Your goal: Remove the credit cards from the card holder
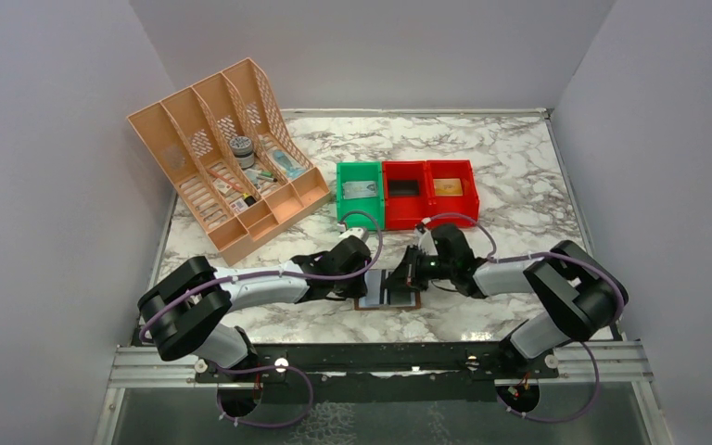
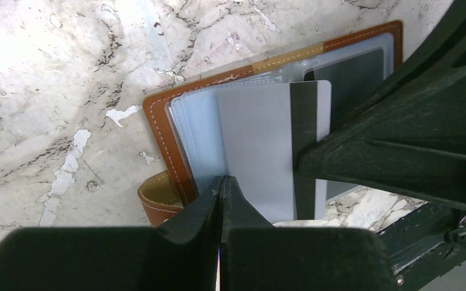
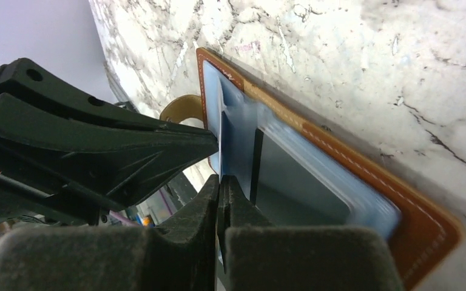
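Observation:
The card holder (image 1: pixel 387 300) lies open on the marble near the table's front edge, brown leather (image 2: pixel 161 139) with pale grey-blue sleeves and a snap tab (image 2: pixel 155 205). It also shows in the right wrist view (image 3: pixel 425 233). A grey credit card (image 2: pixel 255 145) with a dark band (image 2: pixel 303 118) stands partly out of a raised sleeve. My left gripper (image 2: pixel 221 180) is shut on the sleeve edge beside the card. My right gripper (image 3: pixel 219 182) is shut on the card's edge next to the dark band (image 3: pixel 256 163). The two grippers (image 1: pixel 368 278) (image 1: pixel 400 275) are close together over the holder.
A green bin (image 1: pixel 360 190) and two red bins (image 1: pixel 405 190) (image 1: pixel 451 185) stand behind the holder. A peach file organizer (image 1: pixel 227 167) with small items stands at the back left. Walls close in the left, right and back.

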{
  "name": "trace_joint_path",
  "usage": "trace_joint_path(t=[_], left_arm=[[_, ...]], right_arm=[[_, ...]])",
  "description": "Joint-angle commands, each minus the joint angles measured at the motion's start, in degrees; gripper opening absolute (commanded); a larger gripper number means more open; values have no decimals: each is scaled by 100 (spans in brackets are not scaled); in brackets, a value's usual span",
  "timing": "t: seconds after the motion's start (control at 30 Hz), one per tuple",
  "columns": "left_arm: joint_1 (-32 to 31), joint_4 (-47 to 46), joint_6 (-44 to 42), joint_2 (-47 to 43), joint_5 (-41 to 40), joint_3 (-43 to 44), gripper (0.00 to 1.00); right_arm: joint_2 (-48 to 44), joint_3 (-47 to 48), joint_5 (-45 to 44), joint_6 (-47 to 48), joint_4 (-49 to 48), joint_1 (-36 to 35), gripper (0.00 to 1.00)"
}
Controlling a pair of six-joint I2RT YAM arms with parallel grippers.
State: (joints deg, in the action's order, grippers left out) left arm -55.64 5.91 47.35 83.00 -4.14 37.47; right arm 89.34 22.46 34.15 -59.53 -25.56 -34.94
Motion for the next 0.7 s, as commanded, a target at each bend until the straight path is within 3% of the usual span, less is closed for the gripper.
trace_joint_path(t=[0.0, 0.3, 0.47, 0.67], left_arm=[[-26, 148, -2, 13, -74, -169, 1], [-26, 169, -138, 3, 23, -140, 1], [-43, 167, -181, 70, 105, -65, 0], [-60, 138, -116, 151, 107, -78, 0]], right_arm=[[-404, 230, -306, 535, 724, 90, 1], [-411, 338, 194, 729, 923, 211, 2], [-236, 107, 128, 53, 139, 216, 13], [-104, -348, -158, -563, -796, 152, 15]])
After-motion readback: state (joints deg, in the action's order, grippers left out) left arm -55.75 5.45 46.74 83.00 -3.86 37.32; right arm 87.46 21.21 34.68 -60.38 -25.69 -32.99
